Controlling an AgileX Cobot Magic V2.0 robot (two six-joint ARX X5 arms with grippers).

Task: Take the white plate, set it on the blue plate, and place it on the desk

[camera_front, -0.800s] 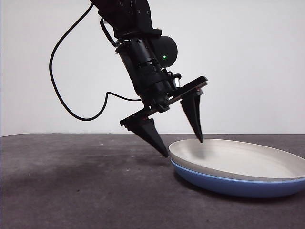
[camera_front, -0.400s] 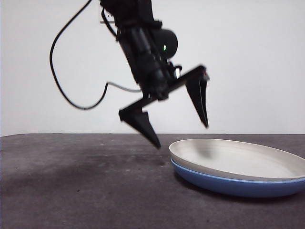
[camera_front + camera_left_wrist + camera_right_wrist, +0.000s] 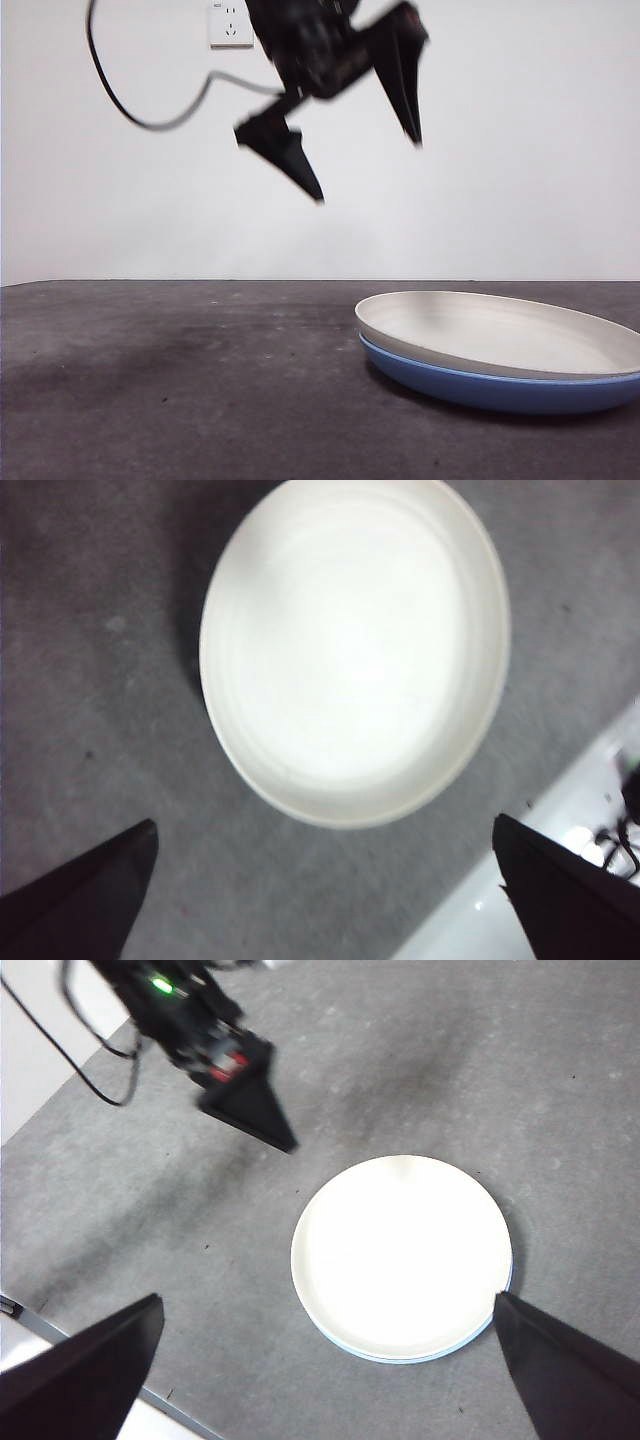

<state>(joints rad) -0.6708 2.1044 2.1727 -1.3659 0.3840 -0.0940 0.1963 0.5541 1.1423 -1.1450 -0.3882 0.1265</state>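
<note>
The white plate (image 3: 500, 335) lies nested on top of the blue plate (image 3: 480, 388), and the pair rests on the dark, speckled surface (image 3: 180, 390) at the right of the front view, toward the near side. From the side only the blue plate's rim and lower wall show beneath the white plate's edge; from above, in the right wrist view, the white plate (image 3: 402, 1255) covers it almost wholly, leaving a thin blue crescent (image 3: 400, 1356) along one edge. The left gripper (image 3: 368, 172) hangs high in the air above and to the left of the plates, well clear of them, its two black jaws spread wide apart with nothing between them; it is blurred in the front view. The left wrist view looks down between those parted jaws onto the white plate (image 3: 355, 650), with grey surface (image 3: 90, 680) around it. In the right wrist view the left arm shows near a far corner as a dark body with a green light, one pointed jaw aimed toward the plates. The right gripper (image 3: 330, 1370) hovers high over the surface, its own jaws also standing wide apart and holding nothing. A white wall socket (image 3: 231, 24) sits on the pale wall behind the left arm, and a black cable (image 3: 140, 105) loops down from it.
</note>
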